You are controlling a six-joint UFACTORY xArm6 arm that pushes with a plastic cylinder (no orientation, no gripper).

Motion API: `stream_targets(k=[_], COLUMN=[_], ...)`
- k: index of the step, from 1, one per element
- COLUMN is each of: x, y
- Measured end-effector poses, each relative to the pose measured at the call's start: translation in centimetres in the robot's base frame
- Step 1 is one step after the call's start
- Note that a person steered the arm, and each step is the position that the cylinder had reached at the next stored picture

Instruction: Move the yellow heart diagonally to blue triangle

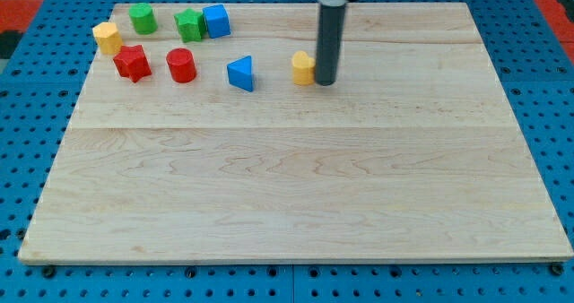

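partly behind my tip (325,82): yellow heart (303,68)

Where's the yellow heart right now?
The yellow heart sits in the board's upper middle, against the left side of my tip, with the blue triangle further to the view's left.

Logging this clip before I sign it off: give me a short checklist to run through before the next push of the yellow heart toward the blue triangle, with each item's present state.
1. My tip on the board, at the yellow heart's right side in the view: ok.
2. Tip touching the heart: cannot tell, the rod overlaps its edge.
3. Bare board between the heart and the blue triangle: ok.
4. Heart diagonal to the triangle: not ok, it sits nearly level, to the view's right.
5. Red cylinder and the other blocks out of the path: ok.
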State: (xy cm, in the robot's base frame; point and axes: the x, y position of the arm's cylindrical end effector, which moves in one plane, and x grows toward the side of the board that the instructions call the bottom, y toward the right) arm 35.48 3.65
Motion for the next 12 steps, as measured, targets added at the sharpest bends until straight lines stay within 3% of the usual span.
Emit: stream_targets(k=[1,2,3,4,6,7,8,9,10,12], x=[-6.4,-8.6,-5.1,-0.6,8.8,13.3,13.1,10.6,1.8,-4.2], y=[4.1,-1.8,-4.1,-0.6,-0.6,3.5,4.6,5.6,2.0,-4.0])
